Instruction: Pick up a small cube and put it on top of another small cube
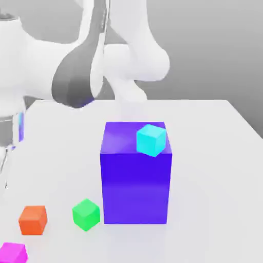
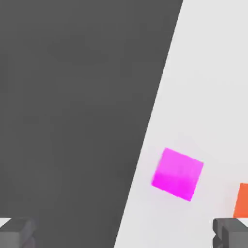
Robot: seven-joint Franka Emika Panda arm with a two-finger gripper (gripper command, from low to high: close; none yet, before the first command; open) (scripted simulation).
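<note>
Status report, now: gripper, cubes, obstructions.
Gripper open, holding nothing. Magenta cube near table edge, orange cube beside it. Cyan cube on big blue block. Nothing blocking.

Glossy purple block (image 1: pixel 135 180) (faintly reflective) — matt white table (image 1: pixel 215 169).

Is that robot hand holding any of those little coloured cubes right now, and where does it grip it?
Nothing is held. The fingers stand wide apart with bare space between them; the small magenta cube lies free on the white table.
</note>
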